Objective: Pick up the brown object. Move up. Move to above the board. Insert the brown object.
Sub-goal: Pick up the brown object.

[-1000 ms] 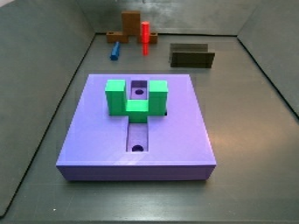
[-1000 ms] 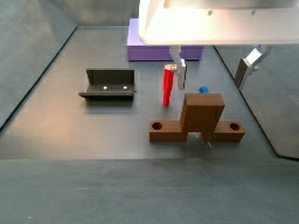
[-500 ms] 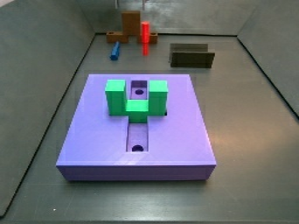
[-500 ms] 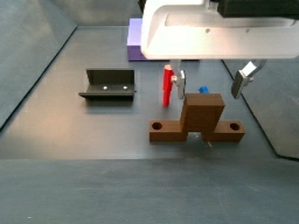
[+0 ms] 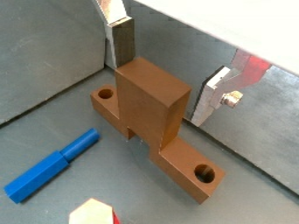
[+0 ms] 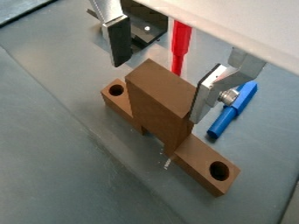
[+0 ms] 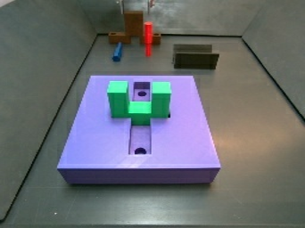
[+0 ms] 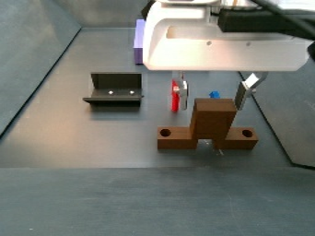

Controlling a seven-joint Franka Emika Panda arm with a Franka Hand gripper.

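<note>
- We see the brown object (image 5: 152,109) in plain orange-brown.
- The board (image 7: 89,142) is purple-blue, its block (image 7: 138,101) bright green.
- The peg (image 6: 181,45) is red, the cylinder (image 5: 52,164) blue.
- The gripper (image 6: 163,66) over the brown object has silver fingers (image 6: 215,85).
- The worktop (image 8: 74,129) is grey.

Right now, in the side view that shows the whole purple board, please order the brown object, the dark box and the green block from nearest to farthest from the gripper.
The gripper is at the far end of the floor, over the brown object.
1. brown object: directly at the gripper, far end.
2. dark box: on the floor, to the side.
3. green block: on the board, toward the camera.
</note>
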